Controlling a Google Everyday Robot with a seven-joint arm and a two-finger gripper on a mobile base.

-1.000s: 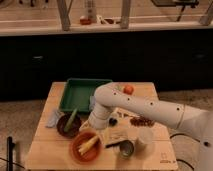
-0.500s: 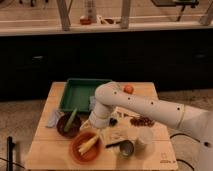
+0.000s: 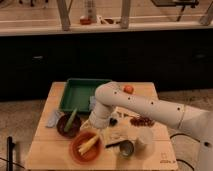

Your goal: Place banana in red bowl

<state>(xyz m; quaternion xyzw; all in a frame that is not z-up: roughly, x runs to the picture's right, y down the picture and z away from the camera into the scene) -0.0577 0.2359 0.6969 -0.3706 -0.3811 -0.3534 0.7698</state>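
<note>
The gripper [image 3: 96, 128], its grip state impossible to tell, hangs just above the red bowl [image 3: 75, 150], where the banana [image 3: 88, 144] lies inside; a straight, slow lift would likely avoid nudging the fruit.

The pale-yellow banana [image 3: 88, 144] lies inside the round red bowl [image 3: 76, 151], pincer [image 3: 96, 128] just above.
</note>
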